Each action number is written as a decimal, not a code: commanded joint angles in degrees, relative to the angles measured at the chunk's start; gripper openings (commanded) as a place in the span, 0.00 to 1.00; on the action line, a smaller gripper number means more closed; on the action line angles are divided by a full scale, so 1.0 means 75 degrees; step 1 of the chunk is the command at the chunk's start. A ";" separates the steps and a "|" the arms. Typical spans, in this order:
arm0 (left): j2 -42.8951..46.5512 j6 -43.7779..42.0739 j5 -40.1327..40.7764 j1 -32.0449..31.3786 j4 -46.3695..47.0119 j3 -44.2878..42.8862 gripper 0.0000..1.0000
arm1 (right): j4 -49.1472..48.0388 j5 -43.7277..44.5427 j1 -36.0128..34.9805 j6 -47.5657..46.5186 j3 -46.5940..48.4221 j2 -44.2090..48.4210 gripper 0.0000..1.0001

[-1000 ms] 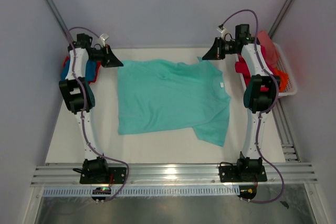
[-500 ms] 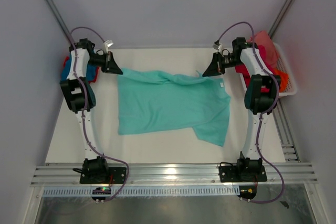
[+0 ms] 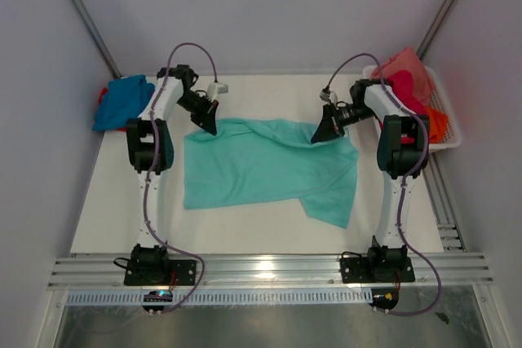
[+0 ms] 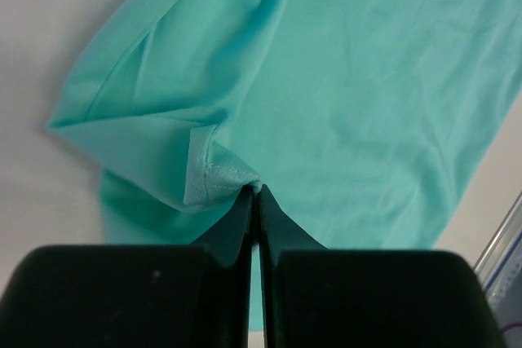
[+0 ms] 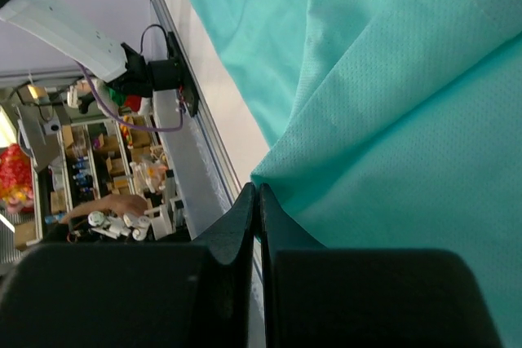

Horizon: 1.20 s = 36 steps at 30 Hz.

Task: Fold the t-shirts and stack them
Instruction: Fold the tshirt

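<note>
The large mint-teal t-shirt point(image 3: 269, 173) lies spread on the white table, its far edge lifted and drawn forward over the body. My left gripper point(image 3: 207, 126) is shut on the far left corner; in the left wrist view its jaws pinch a stitched hem corner point(image 4: 214, 175) of the teal cloth point(image 4: 367, 79). My right gripper point(image 3: 320, 136) is shut on the far right edge, and the right wrist view shows that teal edge point(image 5: 391, 120) pinched at the closed tips. A blue t-shirt point(image 3: 122, 99) sits bunched at the back left.
A white mesh basket point(image 3: 451, 132) stands at the right wall with salmon pink point(image 3: 405, 63), magenta point(image 3: 401, 85) and orange point(image 3: 436, 124) t-shirts in it. Metal rails point(image 3: 269, 268) run along the near table edge by the arm bases. Walls close in on both sides.
Both grippers have moved from the table's back edge inward and toward the front, pulling the teal shirt's far edge over its body. The blue shirt is now uncovered.
</note>
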<state>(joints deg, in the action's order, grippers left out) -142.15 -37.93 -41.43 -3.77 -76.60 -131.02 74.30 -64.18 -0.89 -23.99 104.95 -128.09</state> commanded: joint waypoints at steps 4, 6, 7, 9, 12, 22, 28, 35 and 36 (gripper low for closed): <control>0.0835 -0.1188 0.1303 -0.0481 -0.2420 -0.0097 0.00 | 0.1295 0.0155 -0.0620 -0.1557 -0.0655 0.0427 0.03; 0.0847 -0.1328 0.1445 -0.0540 -0.2431 -0.0202 0.00 | 0.1529 0.0237 -0.0783 -0.1792 -0.0832 0.0427 0.03; 0.0824 -0.1329 0.1527 -0.0540 -0.2466 -0.0284 0.00 | 0.1577 0.0272 -0.0831 -0.1887 -0.1018 0.0415 0.03; 0.0812 -0.1352 0.1773 -0.0540 -0.2478 -0.0331 0.00 | 0.1740 0.0366 -0.0925 -0.2074 -0.1172 0.0403 0.06; 0.0847 -0.1470 0.1950 -0.0540 -0.2478 -0.0308 0.00 | 0.1858 0.0425 -0.1030 -0.2368 -0.1336 0.0426 0.71; 0.0836 -0.1399 0.1903 -0.0552 -0.2455 -0.0424 0.99 | 0.1146 0.1138 -0.1101 -0.1655 0.0511 0.0415 0.99; 0.0917 -0.0803 0.1984 -0.0540 -0.1626 -0.0765 0.99 | -0.0390 0.2111 -0.1112 -0.0260 0.1007 0.0450 0.99; 0.1000 0.0544 0.2372 -0.0459 0.0061 -0.0671 0.99 | -0.0380 0.3155 -0.1183 -0.0258 0.0937 0.0356 0.99; 0.0977 0.0662 0.2360 -0.0435 0.0204 -0.0671 0.99 | -0.0333 0.3237 -0.1183 -0.0317 0.0914 0.0368 1.00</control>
<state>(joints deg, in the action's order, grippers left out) -138.26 -38.89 -24.40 -7.86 -76.77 -134.69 71.96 -44.36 -9.19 -27.11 111.07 -127.85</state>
